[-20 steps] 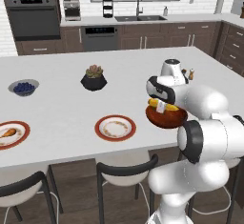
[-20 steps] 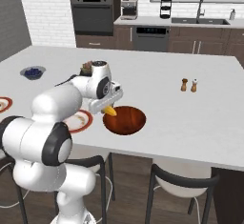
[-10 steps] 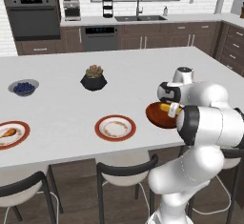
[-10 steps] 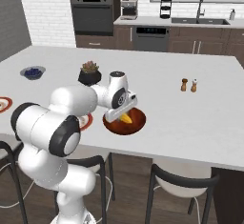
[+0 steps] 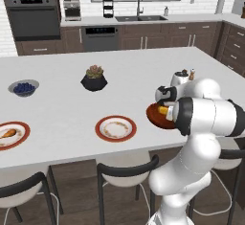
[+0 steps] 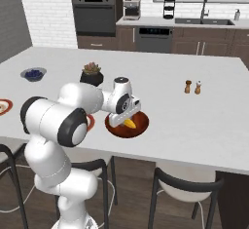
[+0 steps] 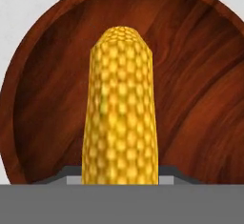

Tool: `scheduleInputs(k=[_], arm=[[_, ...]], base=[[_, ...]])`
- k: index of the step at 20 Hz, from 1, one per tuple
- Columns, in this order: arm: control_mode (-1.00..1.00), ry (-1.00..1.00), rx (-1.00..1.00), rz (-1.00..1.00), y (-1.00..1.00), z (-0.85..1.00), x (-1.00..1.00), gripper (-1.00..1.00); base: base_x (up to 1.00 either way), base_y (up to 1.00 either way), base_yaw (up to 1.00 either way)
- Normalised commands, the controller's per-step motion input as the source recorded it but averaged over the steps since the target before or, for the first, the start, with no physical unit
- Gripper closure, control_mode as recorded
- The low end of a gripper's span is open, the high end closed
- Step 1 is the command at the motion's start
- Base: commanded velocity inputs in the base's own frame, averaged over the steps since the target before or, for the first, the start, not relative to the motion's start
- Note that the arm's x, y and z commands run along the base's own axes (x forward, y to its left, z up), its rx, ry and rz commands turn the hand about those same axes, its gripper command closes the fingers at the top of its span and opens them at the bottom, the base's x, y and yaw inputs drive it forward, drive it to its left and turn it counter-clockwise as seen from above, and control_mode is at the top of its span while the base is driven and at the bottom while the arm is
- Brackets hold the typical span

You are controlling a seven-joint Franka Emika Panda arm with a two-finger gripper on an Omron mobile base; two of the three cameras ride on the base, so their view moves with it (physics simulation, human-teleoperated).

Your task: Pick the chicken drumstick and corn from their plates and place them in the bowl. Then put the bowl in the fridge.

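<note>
White quartz covers the kitchen island [image 5: 72,99], with dark cabinets, a wall oven [image 5: 32,16] and a sink [image 5: 139,18] along the far wall. Near the island's front edge, the robot's gripper [image 6: 127,122] hangs over the bowl [image 6: 138,125], its fingers closed on the corn [image 7: 121,113]. In the hand view the yellow cob runs lengthwise up the middle of the picture, with the bowl's glossy reddish-brown inside behind it on every side; whether the cob touches the bowl's floor cannot be told. In the left base view, a sliver of corn shows above the bowl's near rim, tucked beside the arm's wrist.

A second ago the hand was approaching the bowl from the plate side with the cob in its grip; since then it has swung across and now sits squarely above the bowl's centre, and the jaws' gap has barely changed.

One plate [image 5: 115,128], left of the bowl, lies bare. The other plate [image 5: 12,134], at the island's left end, carries the chicken drumstick [image 5: 6,134], as it did a second ago. A black plant pot [image 5: 94,79], a small bowl of blueberries [image 5: 23,88] and two shakers [image 6: 192,86] stand farther back, unmoved.
</note>
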Motion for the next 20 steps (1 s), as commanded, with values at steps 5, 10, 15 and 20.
scheduleInputs(k=[5, 10, 15, 20], arm=[[-1.0, -0.01, 0.0, 0.02, 0.0, -0.08, 0.05, -1.0], [-1.0, -0.07, 0.06, 0.0, 0.01, 0.3, -0.2, -1.0], [-1.0, -0.06, 0.19, -0.22, 0.09, 0.77, -0.89, -1.0], [-1.0, 0.08, 0.18, -0.61, 0.29, 0.47, -0.79, -1.0]], base=[[0.0, 0.0, 0.0], [0.0, 0.0, 0.0], [0.0, 0.0, 0.0], [0.0, 0.0, 0.0]])
